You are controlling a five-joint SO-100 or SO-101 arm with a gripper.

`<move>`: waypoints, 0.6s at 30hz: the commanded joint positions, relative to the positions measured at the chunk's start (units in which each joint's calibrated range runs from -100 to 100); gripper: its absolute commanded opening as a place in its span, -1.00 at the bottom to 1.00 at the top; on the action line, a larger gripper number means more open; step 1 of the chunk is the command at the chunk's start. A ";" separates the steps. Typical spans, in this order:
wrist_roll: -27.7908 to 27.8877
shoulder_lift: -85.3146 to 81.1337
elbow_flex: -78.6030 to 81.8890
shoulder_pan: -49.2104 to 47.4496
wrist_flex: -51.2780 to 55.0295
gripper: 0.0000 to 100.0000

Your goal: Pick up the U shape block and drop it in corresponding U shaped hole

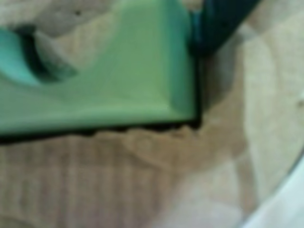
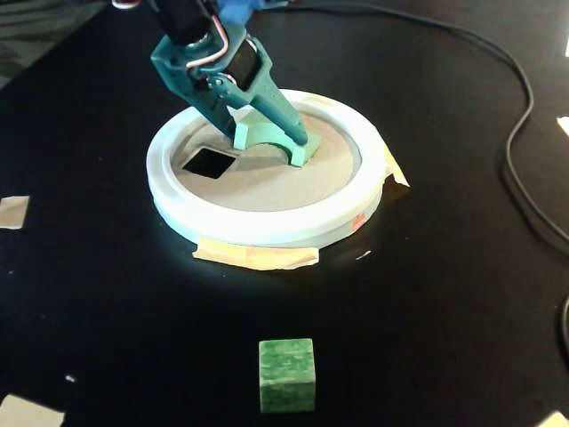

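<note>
Black table (image 2: 444, 294) is seen w/ the white-rimmed tan disc (image 2: 267, 227) on it; the U shape block (image 2: 267, 135) is held upright by the closed teal gripper (image 2: 271, 133), resting on the disc over the U shaped hole (image 1: 95, 130). Pickup judged done; seating & release left. Dark slot edge shows along the block's base, so clearance looks tight. Square cutout (image 2: 209, 161) just beside; marbled green cube (image 2: 286, 374) well apart.
</note>
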 commanded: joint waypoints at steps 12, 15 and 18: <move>0.29 -10.31 3.27 3.81 -4.81 0.58; 0.34 -13.26 3.54 3.81 -4.11 0.58; 0.15 -15.23 3.18 3.81 0.91 0.58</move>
